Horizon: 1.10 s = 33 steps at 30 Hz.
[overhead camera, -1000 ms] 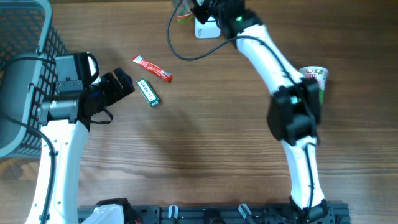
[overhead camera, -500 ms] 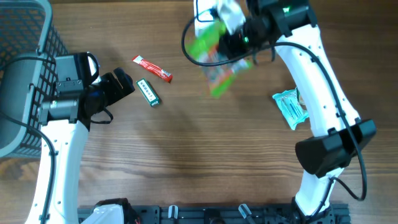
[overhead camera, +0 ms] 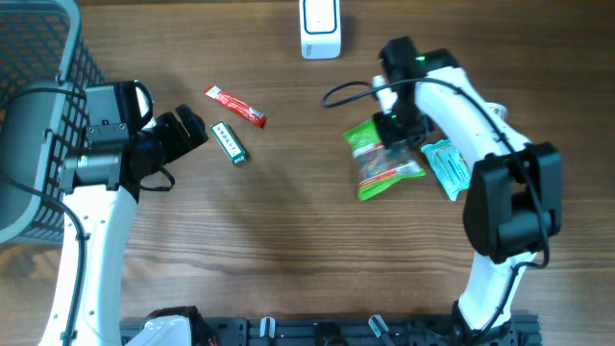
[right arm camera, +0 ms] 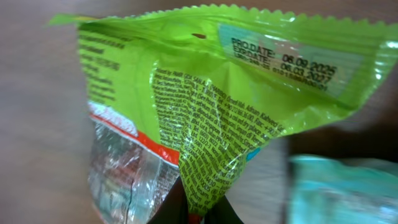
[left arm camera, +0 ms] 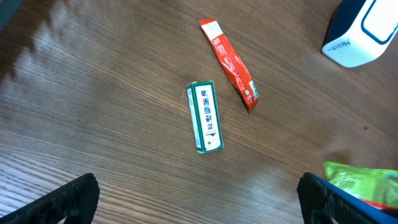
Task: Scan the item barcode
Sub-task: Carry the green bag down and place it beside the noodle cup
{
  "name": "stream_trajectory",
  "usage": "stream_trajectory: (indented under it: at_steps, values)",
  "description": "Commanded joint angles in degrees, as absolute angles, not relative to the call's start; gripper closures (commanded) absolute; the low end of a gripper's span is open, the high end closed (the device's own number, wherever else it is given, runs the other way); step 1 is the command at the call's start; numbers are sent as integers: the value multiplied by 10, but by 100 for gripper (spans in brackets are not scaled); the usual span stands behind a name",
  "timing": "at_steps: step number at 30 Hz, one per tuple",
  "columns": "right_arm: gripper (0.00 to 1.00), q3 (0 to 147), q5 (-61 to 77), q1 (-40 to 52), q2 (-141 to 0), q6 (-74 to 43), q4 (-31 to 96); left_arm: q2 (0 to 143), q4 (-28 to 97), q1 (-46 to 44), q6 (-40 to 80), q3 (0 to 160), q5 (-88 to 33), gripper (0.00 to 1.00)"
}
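Snack bag (overhead camera: 384, 171) is crinkled lime green with a clear window

The basket (overhead camera: 29, 58) runs off the overhead view's left and top edges, and the scanner (overhead camera: 320, 34) is clipped at its top. The right arm (overhead camera: 461, 96) covers part of the teal packet (overhead camera: 448, 171), a mere blur in the right wrist view, where the bag (right arm camera: 205, 112) hides most of the right gripper (right arm camera: 198, 215).

"PRO.DATE" stamp on green packet (right arm camera: 205, 124)
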State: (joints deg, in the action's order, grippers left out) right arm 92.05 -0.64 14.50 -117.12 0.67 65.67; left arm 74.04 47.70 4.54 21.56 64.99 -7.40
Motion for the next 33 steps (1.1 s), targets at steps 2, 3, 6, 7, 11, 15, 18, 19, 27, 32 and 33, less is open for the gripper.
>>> stream_trajectory:
  at_steps: [2,3,6,7,11,15,18,19,27,32,33]
  values:
    - [96,912,-77,105,-1168,-16,649,743,476,43,210,649,-79,0]
    - [96,912,-77,98,-1168,-15,647,743,476,43,210,649,-79,0]
    - [65,915,-77,90,-1168,-15,647,743,476,43,210,649,-79,0]
    - [43,919,-77,90,-1168,-15,651,743,476,43,210,649,-79,0]
    - [18,972,-58,96,-1166,-15,696,743,476,43,210,649,-79,0]
    - [21,1002,81,109,-1155,-16,712,743,476,43,210,649,-79,0]
    - [33,990,176,127,-1155,-17,709,743,476,43,210,649,-79,0]
    - [36,977,181,137,-1155,-23,696,743,476,43,210,649,-79,0]
    - [38,856,23,199,-1157,-95,543,743,476,43,210,649,-79,0]
    - [35,777,-75,196,-1157,-112,477,743,476,43,210,649,-79,0]
    - [35,770,-89,191,-1157,-116,475,743,476,43,210,649,-79,0]
